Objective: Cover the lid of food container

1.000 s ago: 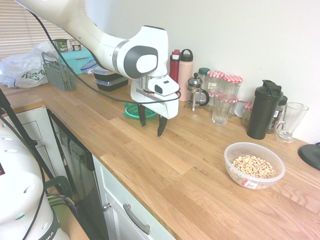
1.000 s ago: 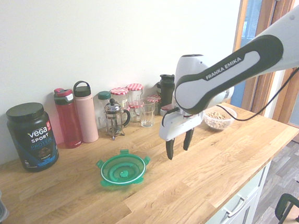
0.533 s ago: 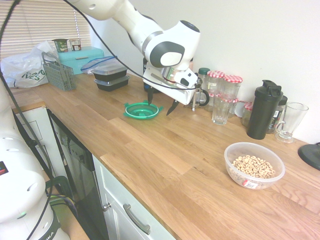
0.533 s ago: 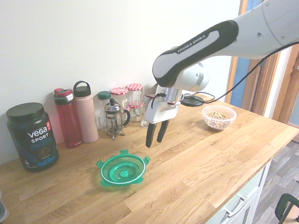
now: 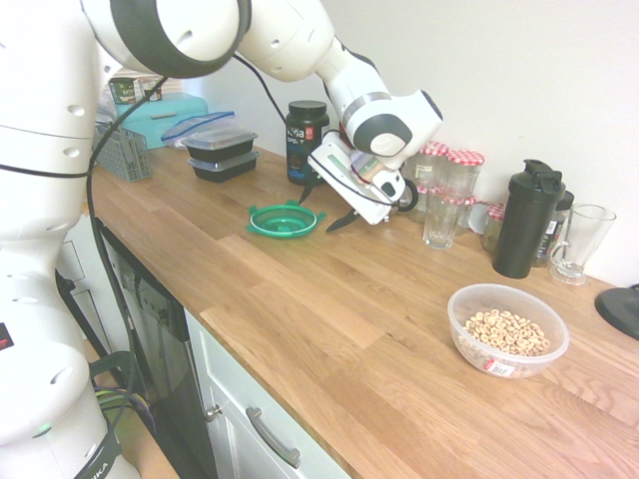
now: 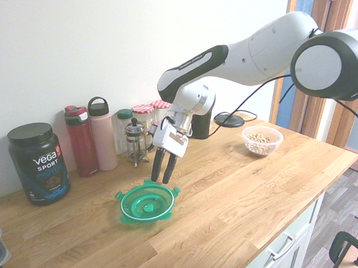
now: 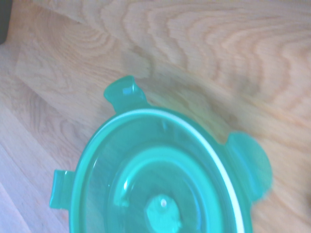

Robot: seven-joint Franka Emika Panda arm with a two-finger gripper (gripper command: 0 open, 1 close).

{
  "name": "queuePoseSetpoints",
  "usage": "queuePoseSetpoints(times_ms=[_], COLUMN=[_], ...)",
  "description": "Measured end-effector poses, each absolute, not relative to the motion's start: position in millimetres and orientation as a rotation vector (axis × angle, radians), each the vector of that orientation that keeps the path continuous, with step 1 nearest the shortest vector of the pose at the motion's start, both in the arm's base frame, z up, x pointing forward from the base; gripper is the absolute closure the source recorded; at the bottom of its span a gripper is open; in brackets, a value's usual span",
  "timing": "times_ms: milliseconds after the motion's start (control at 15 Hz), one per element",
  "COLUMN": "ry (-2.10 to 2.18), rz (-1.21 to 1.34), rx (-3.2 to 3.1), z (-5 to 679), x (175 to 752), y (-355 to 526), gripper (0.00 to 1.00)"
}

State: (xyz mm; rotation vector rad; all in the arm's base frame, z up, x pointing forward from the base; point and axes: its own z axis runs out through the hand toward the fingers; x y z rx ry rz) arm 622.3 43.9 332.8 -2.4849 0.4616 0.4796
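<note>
The lid [image 5: 285, 220] is round, translucent green, and lies flat on the wooden counter; it also appears in the second exterior view [image 6: 147, 204] and fills the wrist view [image 7: 160, 179], where its white ring and clip tabs show. My gripper [image 6: 160, 178] hangs tilted just above the lid's rim on the side toward the bottles, open with nothing between its fingers; it also shows in the first exterior view [image 5: 321, 210]. The food container [image 5: 507, 329], a clear round bowl of ring cereal with a red-white label, stands far along the counter [image 6: 262, 140], apart from both.
Along the wall stand a black protein tub [image 6: 38, 162], two bottles [image 6: 95, 141], a French press [image 6: 137, 142], checked-lid jars [image 5: 451, 185], a black shaker [image 5: 526, 220] and a glass [image 5: 579, 242]. Black meal boxes [image 5: 220, 152] and a grey basket [image 5: 118, 150] sit at the counter's far end.
The arm has swung from the middle of the counter over to the lid and the gripper has come near its rim. The fingers stayed open. Lid and container have not moved.
</note>
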Motion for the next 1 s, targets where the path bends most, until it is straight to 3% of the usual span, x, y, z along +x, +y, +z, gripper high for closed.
queuePoseSetpoints(times_ms=[867,933,1000], ry=[0.524,0.543,0.552], rz=[0.585,0.600,0.607], rx=[-2.498,-2.496,-2.496], z=[317.8,317.3,317.2], x=[619.8,617.8,616.1], y=[57.7,60.1,62.5], gripper=[0.00,1.00,1.00])
